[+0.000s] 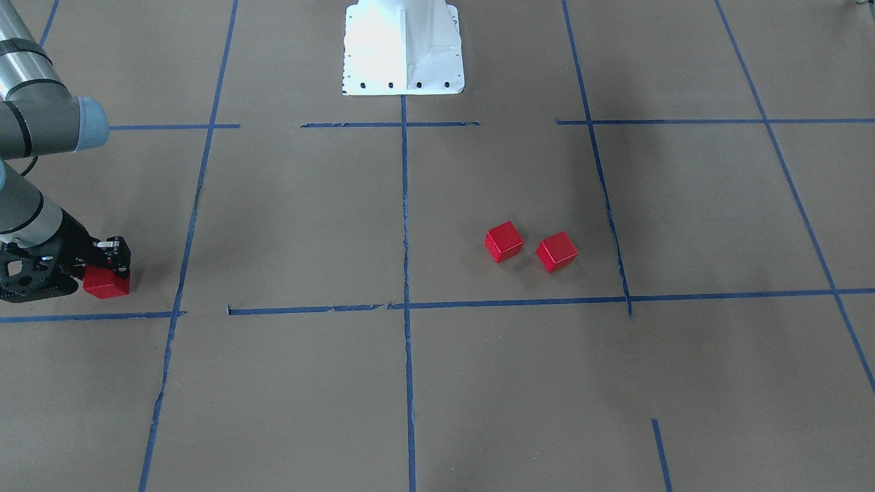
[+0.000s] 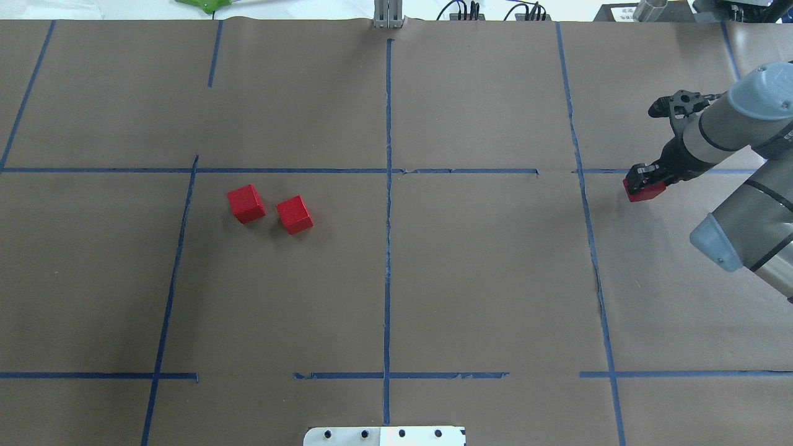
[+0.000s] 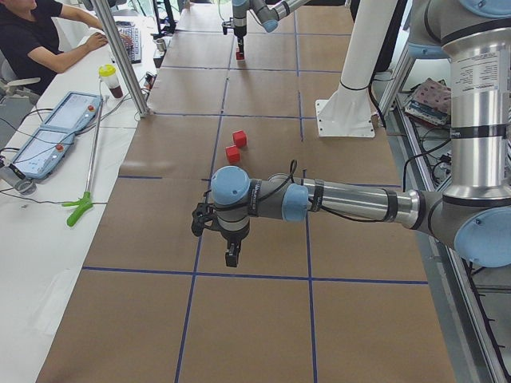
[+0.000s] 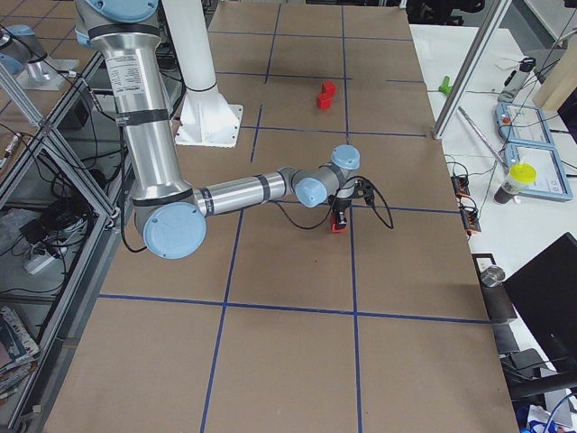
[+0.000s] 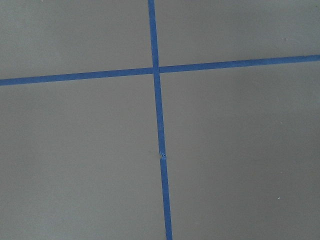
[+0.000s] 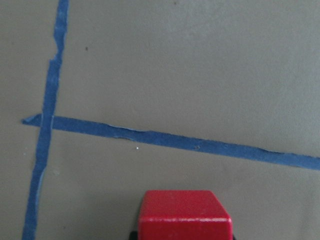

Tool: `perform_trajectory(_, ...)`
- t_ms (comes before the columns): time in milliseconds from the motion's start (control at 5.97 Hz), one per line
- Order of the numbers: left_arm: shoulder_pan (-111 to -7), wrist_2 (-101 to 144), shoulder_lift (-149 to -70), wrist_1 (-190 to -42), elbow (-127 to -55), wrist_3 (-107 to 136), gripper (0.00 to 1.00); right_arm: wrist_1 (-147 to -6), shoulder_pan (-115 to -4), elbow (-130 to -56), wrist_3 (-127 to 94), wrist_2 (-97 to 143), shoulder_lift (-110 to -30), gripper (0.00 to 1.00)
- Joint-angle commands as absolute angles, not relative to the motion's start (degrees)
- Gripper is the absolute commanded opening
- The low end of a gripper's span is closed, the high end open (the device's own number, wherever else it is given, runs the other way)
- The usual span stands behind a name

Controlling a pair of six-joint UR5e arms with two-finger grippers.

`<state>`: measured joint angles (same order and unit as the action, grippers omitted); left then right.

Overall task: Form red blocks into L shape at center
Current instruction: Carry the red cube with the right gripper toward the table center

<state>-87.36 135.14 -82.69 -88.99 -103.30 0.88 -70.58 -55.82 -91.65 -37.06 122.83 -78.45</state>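
Two red blocks (image 1: 504, 240) (image 1: 556, 251) lie close together on the brown paper, on the robot's left of the center tape line (image 1: 406, 219). They also show in the overhead view (image 2: 246, 204) (image 2: 294, 214). My right gripper (image 2: 644, 181) is far out on the robot's right, shut on the third red block (image 2: 644, 191), low over the paper. That block fills the bottom of the right wrist view (image 6: 185, 215). My left gripper (image 3: 231, 254) shows only in the exterior left view, over a tape line. I cannot tell whether it is open or shut.
The white robot base (image 1: 403, 48) stands at the table's robot-side edge. An operator (image 3: 40, 40) sits at the far side, beside a teach pendant (image 3: 56, 132), a green tool (image 3: 80, 209) and a bottle (image 3: 112, 80).
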Motion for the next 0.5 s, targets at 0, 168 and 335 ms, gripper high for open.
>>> perform_trajectory(0, -87.36, 135.26, -82.62, -89.03, -103.10, 0.88, 1.00, -71.54, -51.64, -99.20, -44.42, 122.61, -77.09, 0.00)
perform_trajectory(168, -87.36, 135.35, -82.62, -89.29, -102.75, 0.70, 1.00, -71.72, -47.50, -102.19, -53.35, 122.78, -73.86, 0.00)
perform_trajectory(335, -87.45, 135.44, -82.44, -89.30, -103.35, 0.70, 1.00, -71.72, -42.59, -103.00, -60.31, 122.44, -71.22, 0.00)
